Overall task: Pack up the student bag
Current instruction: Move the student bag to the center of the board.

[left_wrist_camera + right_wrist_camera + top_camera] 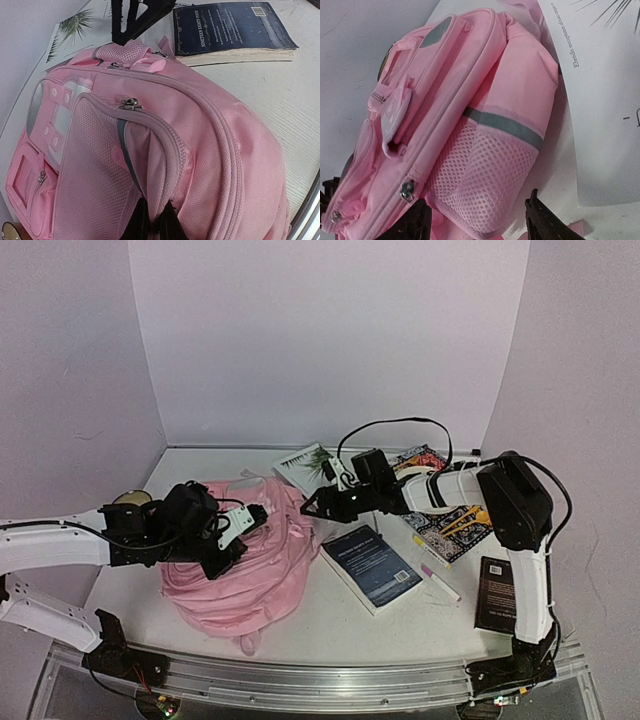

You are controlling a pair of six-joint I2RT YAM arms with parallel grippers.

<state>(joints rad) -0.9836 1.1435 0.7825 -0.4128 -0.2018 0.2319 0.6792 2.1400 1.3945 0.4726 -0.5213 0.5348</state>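
Observation:
The student bag (250,565) is a large pink backpack lying on its side left of the table's middle. My left gripper (258,517) is over its upper part. In the left wrist view the gripper (155,214) is shut on a raised fold of pink fabric beside a zipper seam of the bag (210,130). My right gripper (312,504) is at the bag's right top edge. In the right wrist view it (477,212) stands open, its black fingers (415,222) on either side of the mesh side pocket of the bag (485,170), holding nothing.
A dark blue book (372,565) (230,25) lies just right of the bag. A white leaflet with a palm print (305,465) (600,100) lies behind it. A patterned book (445,520), a pen (437,580) and a black book (495,592) lie at the right.

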